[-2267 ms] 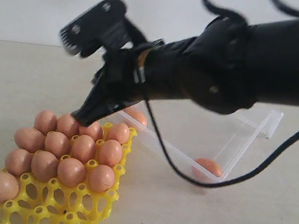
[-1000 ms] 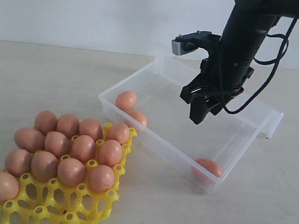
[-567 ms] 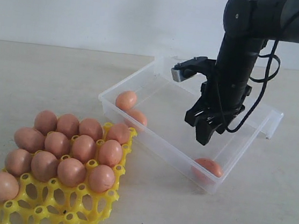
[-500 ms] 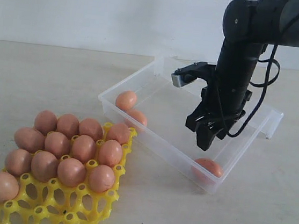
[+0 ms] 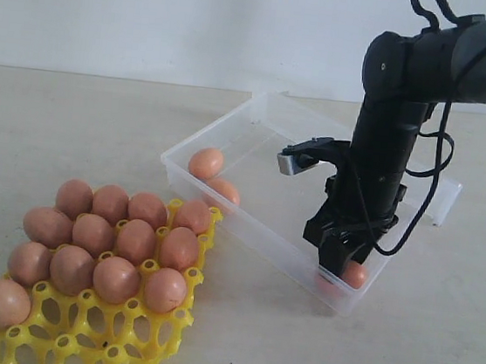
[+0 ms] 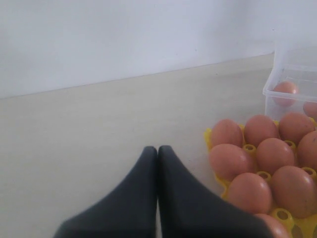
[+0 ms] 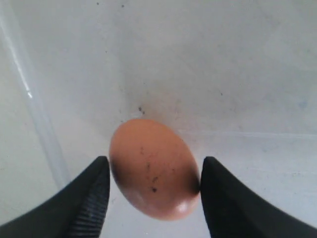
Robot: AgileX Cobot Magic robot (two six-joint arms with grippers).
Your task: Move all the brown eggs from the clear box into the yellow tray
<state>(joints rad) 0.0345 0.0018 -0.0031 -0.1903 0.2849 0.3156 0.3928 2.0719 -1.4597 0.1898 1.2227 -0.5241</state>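
Right gripper (image 7: 154,159) is straddling, jaws spread, a brown egg (image 7: 153,168) in the clear box (image 5: 246,232) corner, egg sitting between the fingers (image 7: 91,198), long axis slanting across the gap.

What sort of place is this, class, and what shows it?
Probably a robotics lab bench: a black robot arm reaching into a clear box, a yellow tray of brown eggs, and a blank white wall.

Exterior wide oblique, wrists near brown eggs (image 5: 135,242)
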